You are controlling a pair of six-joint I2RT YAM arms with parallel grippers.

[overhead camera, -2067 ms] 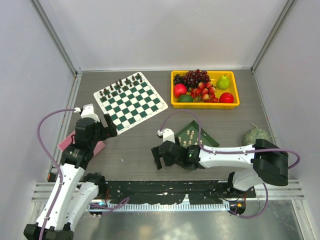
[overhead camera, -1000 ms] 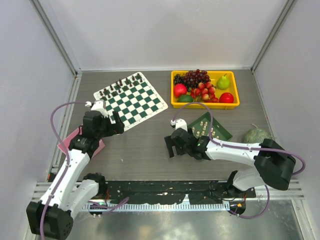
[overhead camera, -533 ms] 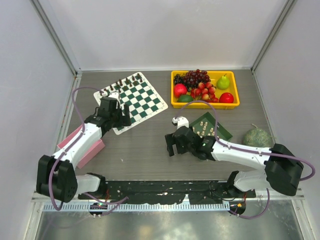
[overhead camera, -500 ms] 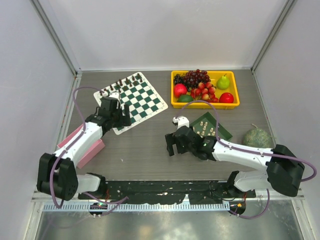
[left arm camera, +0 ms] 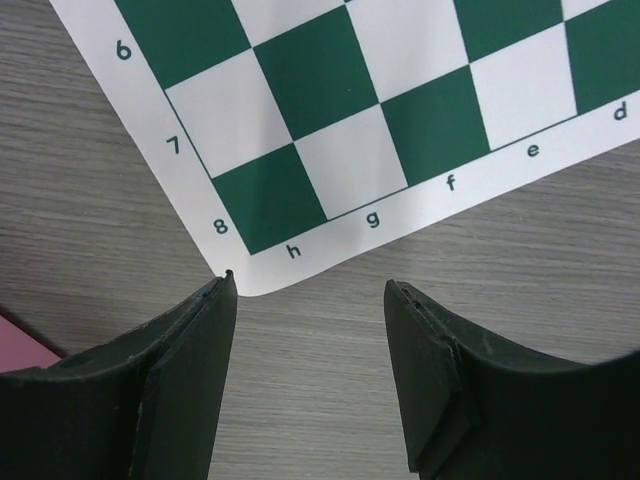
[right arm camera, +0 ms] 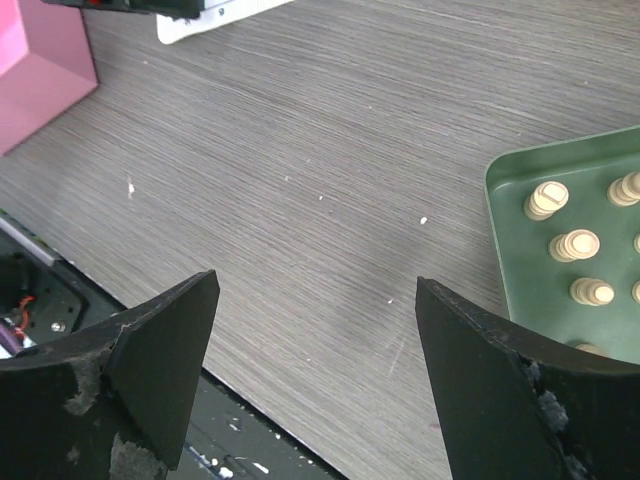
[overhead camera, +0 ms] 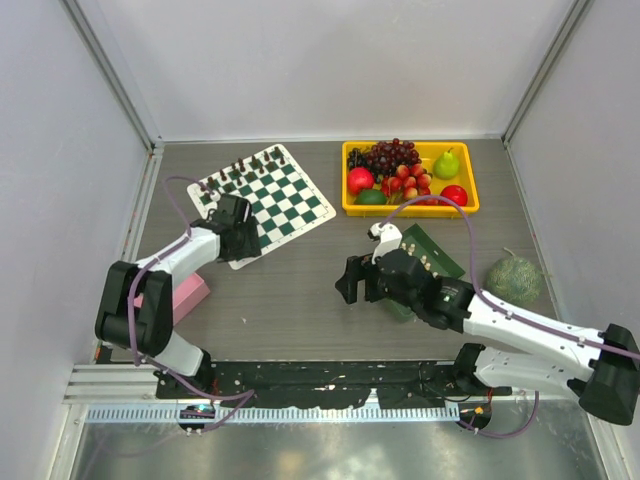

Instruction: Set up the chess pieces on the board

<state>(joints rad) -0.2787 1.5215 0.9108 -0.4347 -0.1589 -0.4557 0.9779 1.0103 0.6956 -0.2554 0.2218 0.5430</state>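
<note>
The checkered board lies at the back left, with dark pieces along its far edge. My left gripper is low at the board's near corner. In the left wrist view the gripper is open and empty over bare table, with that corner of the board just ahead of the fingertips. Cream chess pieces stand on a dark green tray, partly hidden by my right arm. My right gripper is left of the tray. It is open and empty, with the cream pieces to its right.
A yellow bin of fruit sits at the back right. A green melon lies at the right side. A pink block lies near my left arm, and the pink block also shows in the right wrist view. The table's near edge is just below my right fingers.
My left gripper has reached forward and right to the board's near corner, and its jaws have narrowed. My right gripper has drifted slightly right beside the tray.
</note>
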